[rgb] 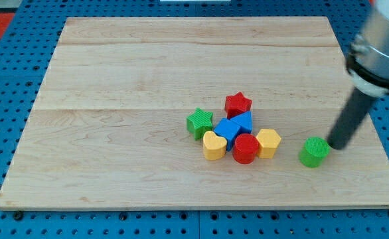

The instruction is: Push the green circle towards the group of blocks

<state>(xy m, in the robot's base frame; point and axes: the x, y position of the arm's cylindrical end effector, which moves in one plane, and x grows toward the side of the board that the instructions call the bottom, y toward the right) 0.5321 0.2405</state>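
Note:
The green circle [313, 151] lies on the wooden board [115, 79] at the view's lower right, apart from the others. My tip [335, 145] stands just to its right, very close or touching. The group sits in the board's middle: a green star [199, 122], a red star [237, 104], two blue blocks [234, 126], a yellow heart [214, 145], a red circle [245, 148] and a yellow pentagon-like block [268, 142]. The green circle is a short gap to the right of the yellow pentagon-like block.
The board's right edge [374, 126] is close behind my tip. A blue pegboard surface [2, 99] surrounds the board. The arm's grey body [380, 40] hangs over the upper right corner.

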